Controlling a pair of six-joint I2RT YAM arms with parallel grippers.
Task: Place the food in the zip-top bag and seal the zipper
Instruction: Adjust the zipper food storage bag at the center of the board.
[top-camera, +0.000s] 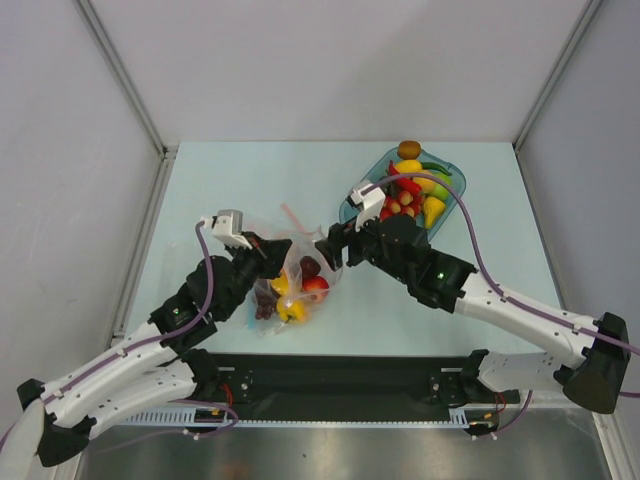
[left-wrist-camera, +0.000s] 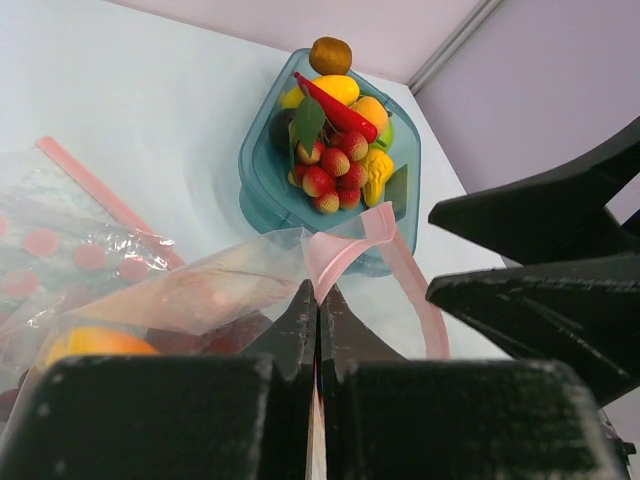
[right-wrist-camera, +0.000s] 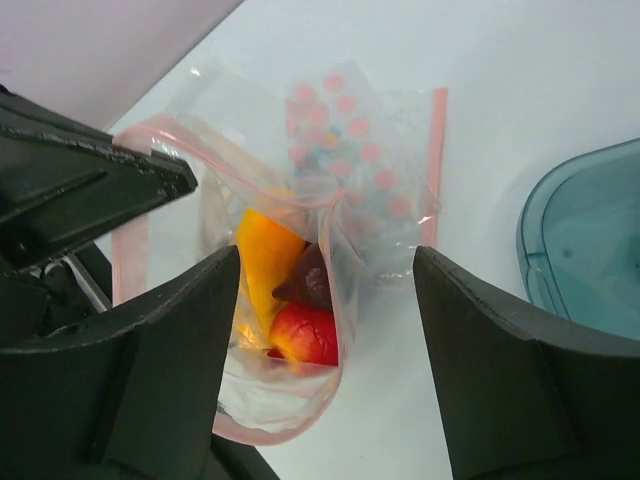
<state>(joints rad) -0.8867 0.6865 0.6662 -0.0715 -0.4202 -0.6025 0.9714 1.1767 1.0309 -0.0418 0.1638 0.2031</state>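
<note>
While it hangs left of the tabletop's middle, toward the near edge, the left pincer (top-camera: 281, 252) is clenched on the mouth edge of the zip-top bag (top-camera: 297, 262). In the left wrist view its fingers (left-wrist-camera: 296, 325) are pressed flat together, and the pale pink zipper (left-wrist-camera: 345, 245) curls out of their tips. The bag hangs open below this grip, its bottom on the tabletop (top-camera: 240, 180). Inside it sit pieces of food (top-camera: 290, 298): a yellow-orange piece (right-wrist-camera: 262, 262), a dark purple one (right-wrist-camera: 308, 285) and a red round fruit (right-wrist-camera: 305, 338). Clear plastic printed with pink dots (right-wrist-camera: 350, 130), with its own pink strip, lies just past the bag toward the far edge. Whether it belongs to the same bag I cannot tell.

At the bag's right side is the right pincer (top-camera: 325, 246), released, with its jaws spread wide on either side of the open mouth. Whether a finger touches the plastic I cannot tell. Farther right, toward the far right corner, the teal dish (top-camera: 459, 186) holds a heap of more toy fruit (top-camera: 410, 192), with a brown round one (top-camera: 408, 149) at its far rim.
</note>
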